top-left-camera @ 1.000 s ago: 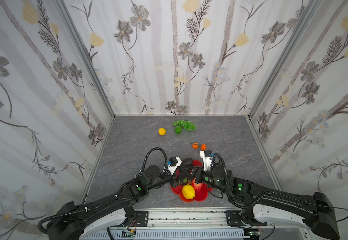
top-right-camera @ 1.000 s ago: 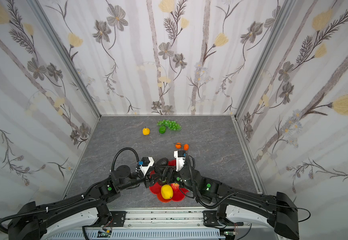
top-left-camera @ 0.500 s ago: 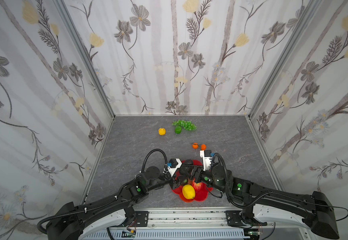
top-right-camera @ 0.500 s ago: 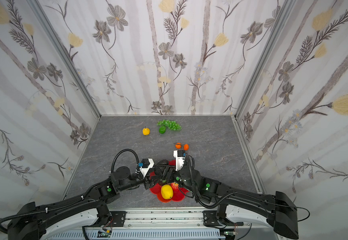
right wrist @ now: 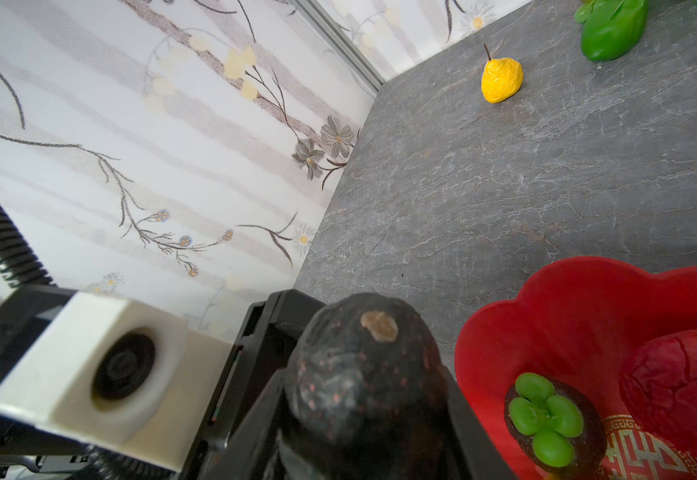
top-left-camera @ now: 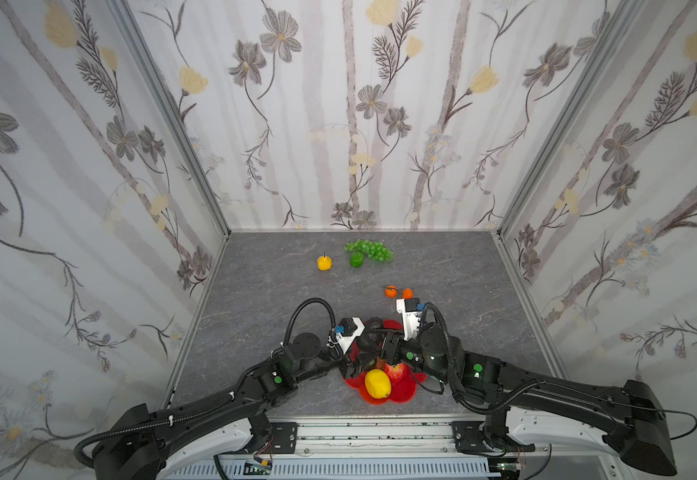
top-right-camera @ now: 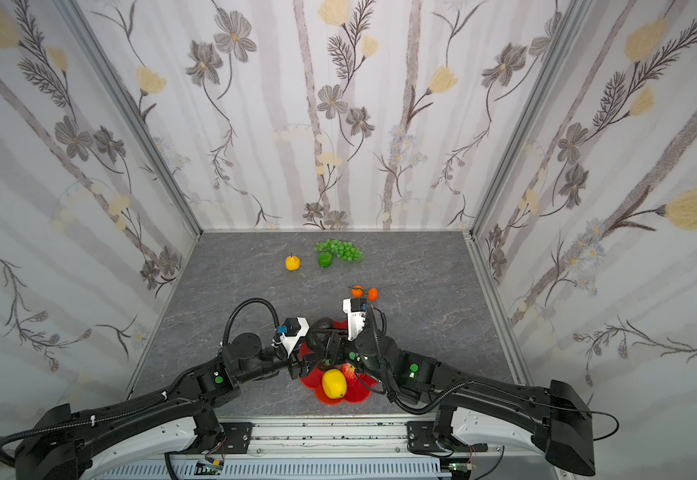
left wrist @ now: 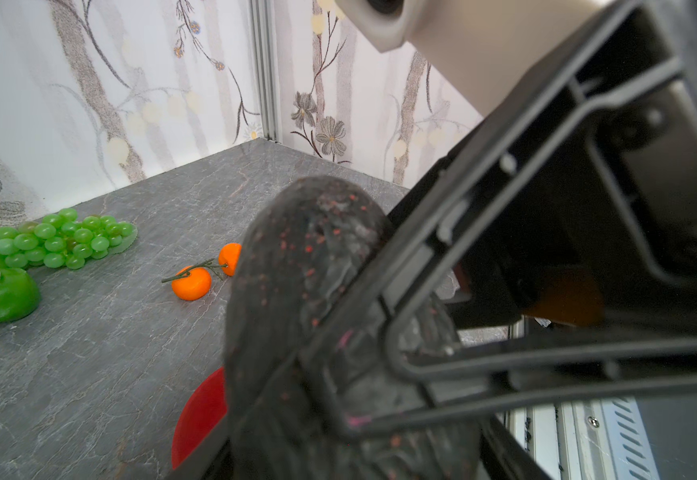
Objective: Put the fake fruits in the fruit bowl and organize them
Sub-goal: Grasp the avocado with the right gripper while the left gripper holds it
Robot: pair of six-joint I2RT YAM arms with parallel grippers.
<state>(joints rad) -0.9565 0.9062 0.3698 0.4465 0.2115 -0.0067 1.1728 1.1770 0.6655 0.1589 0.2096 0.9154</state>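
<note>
Avocado [left wrist: 305, 291] update from my remote seat: it's wedged between both arms. They're bunched up over the far-left edge of the fruit bowl [top-left-camera: 405, 395], with the left gripper [top-left-camera: 357, 358] and right gripper [top-left-camera: 386, 345] nose to nose and that dark speckled fruit between them.

From the left wrist cam, a black finger of the right gripper lies across the avocado's side, touching it. From the right wrist cam, the avocado points its stem scar up, with black gripper parts hugging both sides, beside the bowl's scalloped red rim.

Honestly, I can't tell for either hand whether it's clamped on or just resting against the fruit. How wide the jaws stand is hidden behind the avocado and the other arm.

In the bowl I see the lemon [top-left-camera: 377, 383] toward the front and the apple [top-left-camera: 396, 370] right beside it. There's also a dark round fruit with a green leafy cap [right wrist: 550, 419].

Out on the grey tabletop [top-left-camera: 276, 299], near the back wall, are the pear [top-left-camera: 324, 262], the lime [top-left-camera: 356, 259] and the grape bunch [top-left-camera: 369, 249]. The lime is right up against the grapes. The two oranges [left wrist: 191, 283], joined by a twig, sit just past the right arm's wrist.
</note>
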